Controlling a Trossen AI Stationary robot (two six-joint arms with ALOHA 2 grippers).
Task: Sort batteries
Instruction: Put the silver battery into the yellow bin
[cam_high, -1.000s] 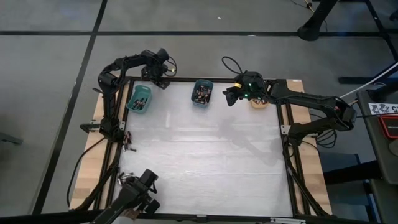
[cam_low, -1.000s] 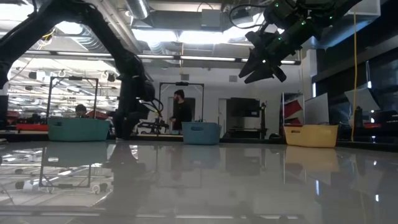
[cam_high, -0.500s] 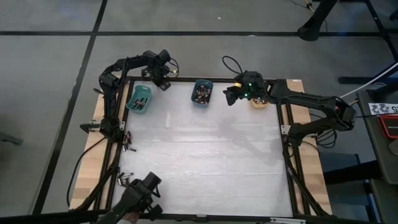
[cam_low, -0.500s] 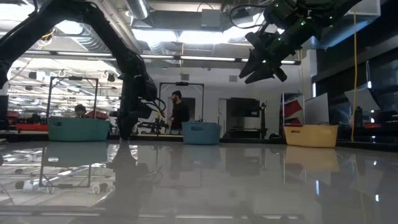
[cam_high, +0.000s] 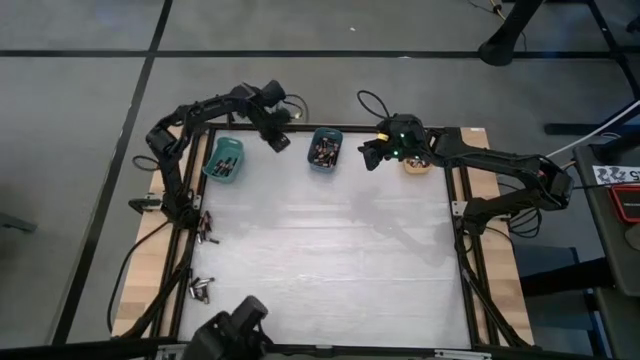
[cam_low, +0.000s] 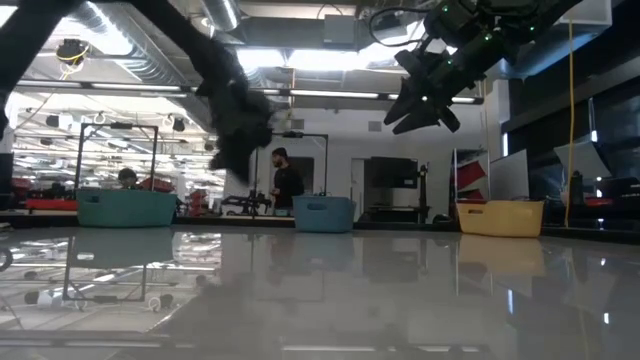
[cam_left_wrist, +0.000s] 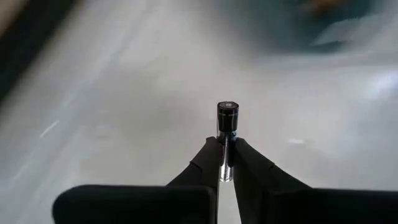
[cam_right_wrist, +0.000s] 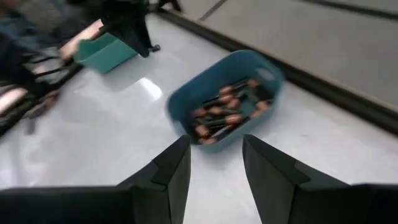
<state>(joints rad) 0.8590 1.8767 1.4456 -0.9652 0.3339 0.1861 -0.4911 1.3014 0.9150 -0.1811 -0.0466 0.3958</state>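
Note:
My left gripper (cam_high: 279, 141) hangs above the table's far edge, between the teal bin (cam_high: 223, 160) and the blue bin (cam_high: 325, 149). It is shut on one dark battery (cam_left_wrist: 227, 118) with a silvery end. In the low view it is a blur (cam_low: 241, 135) well above the table. My right gripper (cam_high: 368, 156) hovers open just right of the blue bin (cam_right_wrist: 224, 112), which holds several coppery-banded batteries. A yellow bin (cam_high: 417, 164) lies under the right arm. The teal bin also holds batteries. My left gripper pinches the battery's lower half (cam_left_wrist: 226, 142) between its two fingertips. The battery lies along the fingers, and its dark end (cam_left_wrist: 228, 106) sticks out past their tips. It is lifted clear of the table.
Loose batteries lie on the white tabletop along its left edge and nearer the front left corner (cam_high: 200, 288). The three bins stand in a row along the far edge. The white tabletop (cam_high: 330, 260) spreads out in front of them.
My left gripper has risen from low at the far left corner, beside the teal bin. It has swung toward the table's right, toward the blue bin, turning as it went. My right gripper has kept still.

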